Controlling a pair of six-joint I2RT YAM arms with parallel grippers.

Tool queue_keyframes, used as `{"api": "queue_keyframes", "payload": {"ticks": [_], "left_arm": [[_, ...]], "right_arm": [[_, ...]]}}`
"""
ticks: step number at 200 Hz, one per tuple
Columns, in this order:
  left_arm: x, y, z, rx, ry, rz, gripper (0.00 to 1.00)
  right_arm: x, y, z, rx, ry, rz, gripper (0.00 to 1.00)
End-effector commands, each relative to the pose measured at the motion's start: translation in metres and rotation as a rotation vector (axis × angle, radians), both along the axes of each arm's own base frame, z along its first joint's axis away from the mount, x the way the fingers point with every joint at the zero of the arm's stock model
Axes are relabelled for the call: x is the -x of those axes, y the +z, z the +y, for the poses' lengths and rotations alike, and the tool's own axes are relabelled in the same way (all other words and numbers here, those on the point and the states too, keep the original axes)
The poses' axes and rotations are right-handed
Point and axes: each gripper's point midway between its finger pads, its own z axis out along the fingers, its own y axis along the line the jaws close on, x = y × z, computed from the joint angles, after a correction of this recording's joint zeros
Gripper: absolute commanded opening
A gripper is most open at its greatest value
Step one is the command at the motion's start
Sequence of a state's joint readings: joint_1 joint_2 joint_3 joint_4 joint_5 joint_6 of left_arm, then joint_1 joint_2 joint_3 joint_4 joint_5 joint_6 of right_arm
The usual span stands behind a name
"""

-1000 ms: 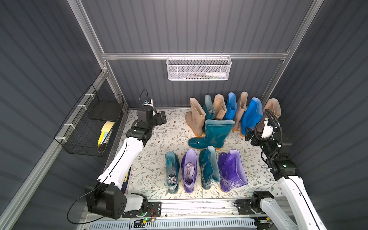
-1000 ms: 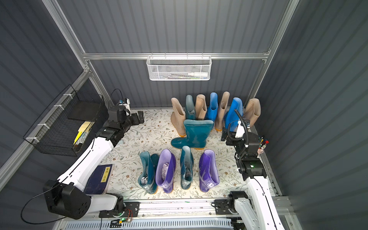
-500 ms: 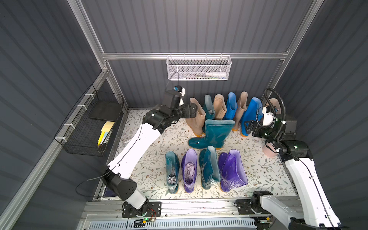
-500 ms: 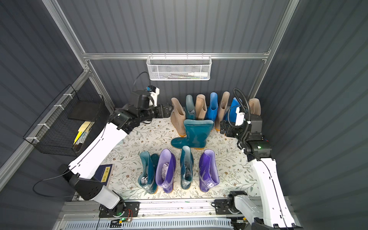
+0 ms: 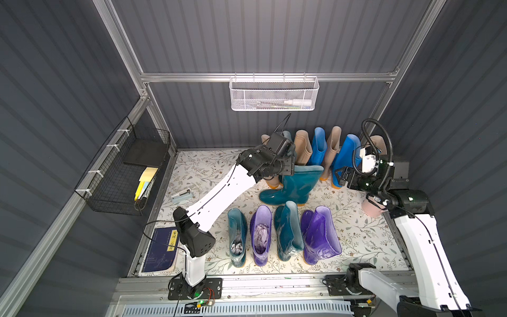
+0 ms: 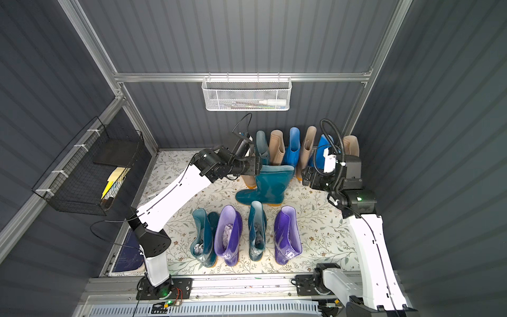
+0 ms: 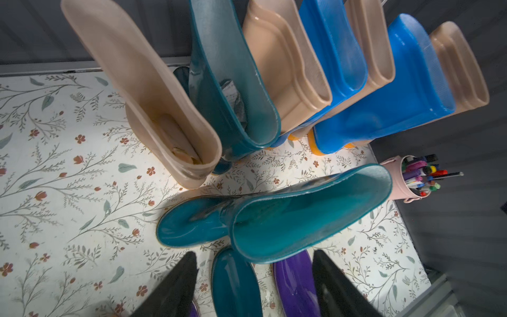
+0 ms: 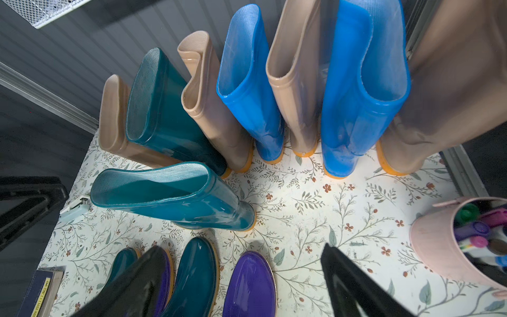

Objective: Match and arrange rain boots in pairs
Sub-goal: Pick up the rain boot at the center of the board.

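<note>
Nothing paired yet: back-row rain boots by the wall mix beige, teal and blue, front row alternates teal and purple, left tool hangs spread and empty at the lone teal boot, right tool likewise released.

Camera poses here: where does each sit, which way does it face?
Top views: overhead above the base, looking down on floral mat; left arm, right arm show.
Left wrist: faces back-row boots; left tool tips show.
Right wrist: faces same row; right tool tips show.
Shared: both wrists see middle teal boot, pink pen cup.
</note>
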State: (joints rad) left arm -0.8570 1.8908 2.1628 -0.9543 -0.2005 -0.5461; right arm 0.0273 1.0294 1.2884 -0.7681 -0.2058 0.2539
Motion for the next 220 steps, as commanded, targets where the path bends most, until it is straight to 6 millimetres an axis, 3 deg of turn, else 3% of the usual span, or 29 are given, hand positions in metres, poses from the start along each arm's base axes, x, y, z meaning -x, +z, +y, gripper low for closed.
{"api": "queue_keyframes", "payload": {"ticks": [1, 73, 115, 166, 202, 220], "left_arm": [[0.0, -0.004, 0.008, -0.034, 0.045, 0.012, 0.64], [-0.015, -0.018, -0.01, -0.063, 0.022, 0.008, 0.55], [-0.015, -0.032, -0.009, -0.111, 0.014, 0.039, 0.48], [-0.017, -0.043, -0.011, -0.126, 0.004, 0.06, 0.25], [-0.018, -0.045, -0.011, -0.125, -0.004, 0.063, 0.0], [-0.019, -0.038, -0.009, -0.119, -0.009, 0.05, 0.0]], "right_arm": [[0.005, -0.005, 0.004, -0.009, 0.018, 0.011, 0.92], [0.001, -0.012, 0.004, -0.008, 0.02, 0.019, 0.92], [0.002, -0.016, 0.002, 0.001, 0.013, 0.024, 0.92], [0.003, -0.018, 0.001, 0.005, 0.006, 0.027, 0.92], [0.003, -0.019, -0.001, 0.013, -0.002, 0.028, 0.93], [0.003, -0.019, -0.001, 0.014, -0.003, 0.027, 0.94]]}}
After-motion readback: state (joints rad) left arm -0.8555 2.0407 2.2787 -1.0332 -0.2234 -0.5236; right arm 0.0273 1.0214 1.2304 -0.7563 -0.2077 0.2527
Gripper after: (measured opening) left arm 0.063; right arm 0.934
